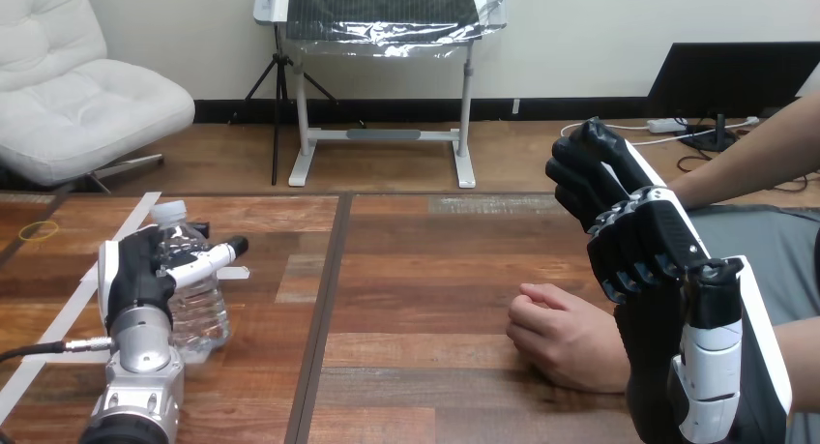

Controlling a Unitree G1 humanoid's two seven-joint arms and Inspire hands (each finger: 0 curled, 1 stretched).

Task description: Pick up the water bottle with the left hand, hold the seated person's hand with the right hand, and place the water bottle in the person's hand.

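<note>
Nearest, the right hand [669, 239] hangs raised, its fingers open and empty, just beside the person's hand [566, 338], which rests on the table [425, 270]. Further off, the left hand [135, 275] wraps the water bottle [198, 313], which stands upright on the wood. The pick-up seems to be the step in hand; next comes a steady lift.

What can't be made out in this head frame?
- Whether the left robot hand grips the water bottle: head view, the hand's own back hides the contact.
- Where the person's forearm ends: head view, it runs behind the right robot hand.
- Right part of the person's hand: head view, covered by that same robot hand.
</note>
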